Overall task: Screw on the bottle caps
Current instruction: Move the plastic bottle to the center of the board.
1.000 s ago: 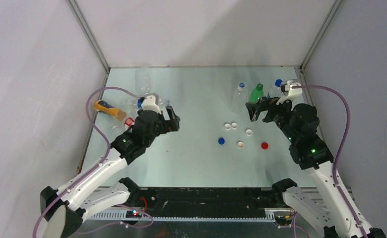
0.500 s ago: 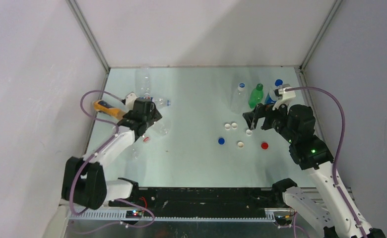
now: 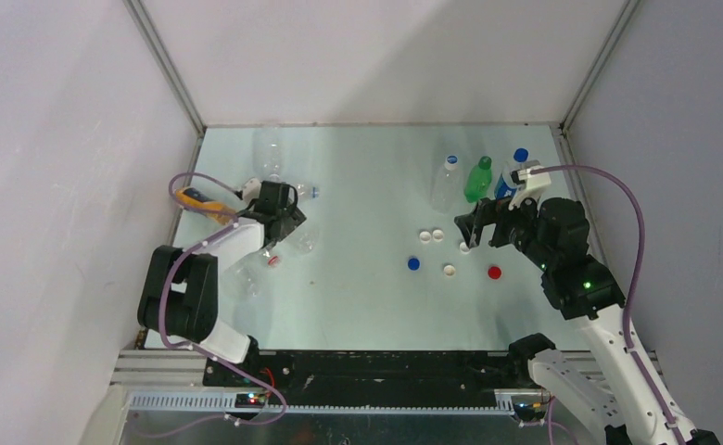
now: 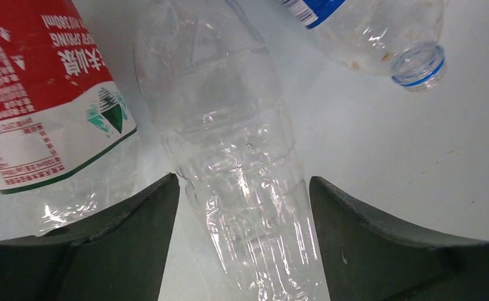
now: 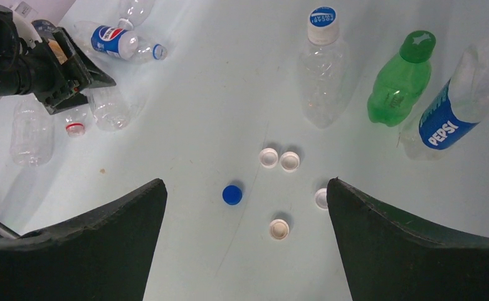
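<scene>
The left gripper is reaching down over a clear bottle that is lying on the table. Its two fingers are standing apart, one on each side of the bottle and right against its sides. Whether they are pressing on it cannot be told. Just outside the finger on the left of the wrist view, a red-labelled bottle is lying alongside the clear one. Ahead of the other finger, a blue-labelled bottle is lying with its open neck bare.

The right gripper is hanging over the loose caps with its fingers spread wide and holding nothing. A blue cap and a cream cap are sitting in the gap between the fingers. A pair of white caps is lying side by side just ahead of the gap. Another white cap is sitting just beside the tip of the finger on the right of that view. In the top view a red cap is lying behind the fingertips, toward the arm's base. Well ahead of the fingers, a white-capped bottle, a green bottle and a Pepsi bottle are standing upright, all three wearing caps.
</scene>
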Robot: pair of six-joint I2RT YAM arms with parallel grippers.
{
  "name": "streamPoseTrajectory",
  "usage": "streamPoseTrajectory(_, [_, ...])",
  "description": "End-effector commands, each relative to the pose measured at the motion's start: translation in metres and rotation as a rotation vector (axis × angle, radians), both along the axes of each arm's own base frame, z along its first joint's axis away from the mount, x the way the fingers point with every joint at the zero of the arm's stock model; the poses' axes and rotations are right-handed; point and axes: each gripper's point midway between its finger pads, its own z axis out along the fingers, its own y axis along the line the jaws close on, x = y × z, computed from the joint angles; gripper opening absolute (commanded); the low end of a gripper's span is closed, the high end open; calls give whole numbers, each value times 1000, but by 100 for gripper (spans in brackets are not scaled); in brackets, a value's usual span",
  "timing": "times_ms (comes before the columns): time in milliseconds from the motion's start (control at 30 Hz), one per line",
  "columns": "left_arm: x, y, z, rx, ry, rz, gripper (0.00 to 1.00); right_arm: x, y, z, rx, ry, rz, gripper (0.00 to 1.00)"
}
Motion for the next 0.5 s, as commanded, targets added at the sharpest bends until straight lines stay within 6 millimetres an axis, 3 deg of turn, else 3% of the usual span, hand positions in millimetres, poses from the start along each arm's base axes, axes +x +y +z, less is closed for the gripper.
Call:
streamPoseTrajectory(0, [12, -6, 2, -51, -21, 13, 79, 2, -2, 2, -11, -10, -8, 99])
streamPoseTrajectory(200, [2, -20, -7, -91, 34, -76, 63, -1, -1, -1, 2, 21, -5, 97])
streamPoseTrajectory(467, [-48, -67, 1, -9, 97, -421, 51, -15, -11, -39, -40, 246, -73, 99])
